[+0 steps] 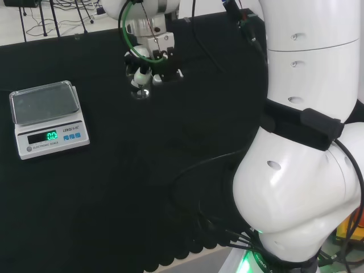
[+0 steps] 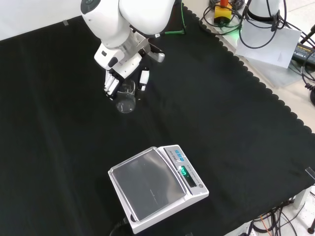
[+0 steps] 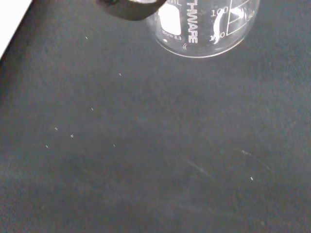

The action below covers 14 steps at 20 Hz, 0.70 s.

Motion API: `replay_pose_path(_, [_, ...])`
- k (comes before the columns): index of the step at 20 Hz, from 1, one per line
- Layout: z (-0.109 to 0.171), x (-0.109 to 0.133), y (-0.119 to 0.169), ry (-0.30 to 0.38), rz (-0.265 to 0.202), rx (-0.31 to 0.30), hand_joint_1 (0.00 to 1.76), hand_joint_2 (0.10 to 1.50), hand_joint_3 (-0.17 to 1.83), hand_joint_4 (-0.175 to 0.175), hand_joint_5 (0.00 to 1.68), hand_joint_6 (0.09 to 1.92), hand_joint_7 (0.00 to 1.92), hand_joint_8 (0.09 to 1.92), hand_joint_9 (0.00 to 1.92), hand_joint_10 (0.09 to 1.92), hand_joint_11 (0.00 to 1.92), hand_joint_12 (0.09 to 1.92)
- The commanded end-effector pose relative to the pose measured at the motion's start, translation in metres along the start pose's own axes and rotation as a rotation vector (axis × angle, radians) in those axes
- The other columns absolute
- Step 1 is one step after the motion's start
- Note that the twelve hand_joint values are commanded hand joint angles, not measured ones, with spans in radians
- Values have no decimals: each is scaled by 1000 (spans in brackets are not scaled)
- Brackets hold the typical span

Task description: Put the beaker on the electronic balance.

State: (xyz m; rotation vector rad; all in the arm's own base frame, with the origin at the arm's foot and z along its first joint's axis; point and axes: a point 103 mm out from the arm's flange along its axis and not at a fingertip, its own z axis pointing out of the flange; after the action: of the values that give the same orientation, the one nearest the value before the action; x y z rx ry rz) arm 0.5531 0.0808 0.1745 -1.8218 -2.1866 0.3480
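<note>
Hand (image 2: 124, 73) curls around beaker (image 2: 126, 97), apparently clear of worktop (image 2: 236, 128); balance (image 2: 156, 187) pan bare, well apart from hand; placement remains.

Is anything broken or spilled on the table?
No, nothing stands out. The robot hand is curled round the clear beaker, which looks whole and empty. The electronic balance sits flat with a bare pan, and the black cloth looks dry.

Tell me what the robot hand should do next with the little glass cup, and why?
Probably carry it toward the balance. The hand has its fingers curled round the clear beaker, which is held well above the black cloth, well apart from the balance. The weighing pan is bare, so the beaker can go straight there.
</note>
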Motion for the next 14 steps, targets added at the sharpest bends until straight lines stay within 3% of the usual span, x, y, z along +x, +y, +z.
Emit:
replay_pose_path(1, [-26, 39, 10, -14, -30, -25, 1206, 1193, -175, -73, 472, 1538, 557, 1488, 806, 1336, 863, 1226])
replay_pose_path(14, [-66, 140, 48, -46, -142, -36, 1207, 1195, -175, -75, 478, 1539, 559, 1494, 813, 1341, 866, 1225])
